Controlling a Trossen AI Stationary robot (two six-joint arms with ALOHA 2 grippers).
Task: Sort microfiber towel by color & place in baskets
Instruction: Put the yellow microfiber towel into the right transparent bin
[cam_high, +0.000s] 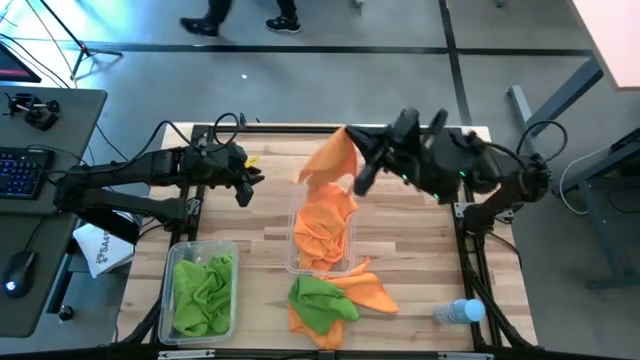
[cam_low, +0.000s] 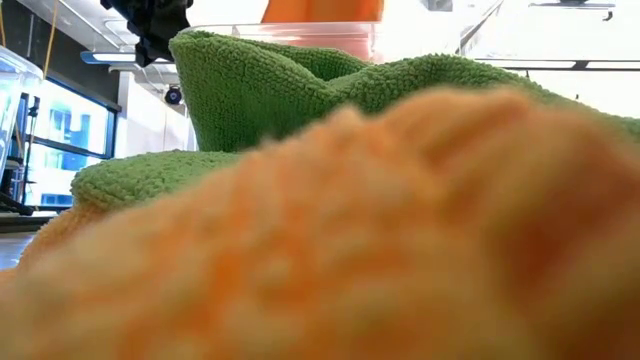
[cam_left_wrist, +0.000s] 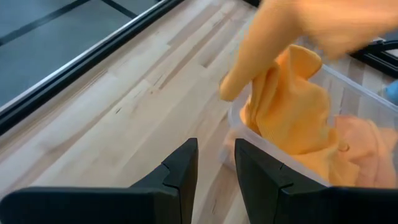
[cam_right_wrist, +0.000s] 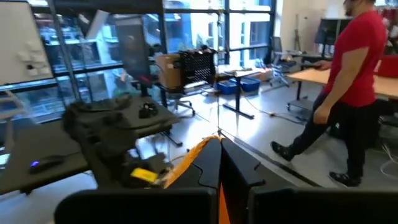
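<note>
Over on the left edge of the table, the first clear basket (cam_high: 230, 250) sits near the front with bright green towels (cam_high: 203, 290) bunched inside; they are crumpled together, so an exact count is not possible. Just behind it, the left gripper (cam_high: 247, 180) hangs above bare wood, its two fingers (cam_left_wrist: 181, 171) parted by a narrow gap and gripping nothing, pointed toward the middle basket in its wrist view.

Centre table now: the second clear basket (cam_high: 293, 262) is heaped with orange towels (cam_high: 325, 230), again too tangled to count. In front of that basket a loose pile lies on the tabletop, one green towel (cam_high: 322, 298) resting on top of orange cloth (cam_high: 372, 290) that spreads out to either side; the low view is filled with this same heap.

Moving right, the right gripper (cam_high: 352, 140) is pinched tight on one orange towel (cam_high: 332, 155), holding it up over the far end of the middle basket so the cloth drapes down toward the heap below. Two baskets in all, two arms.

At the front right corner lies a clear water bottle (cam_high: 458, 312) with a blue cap. Beyond the table, a person in a red shirt (cam_right_wrist: 354, 74) walks across the room.
</note>
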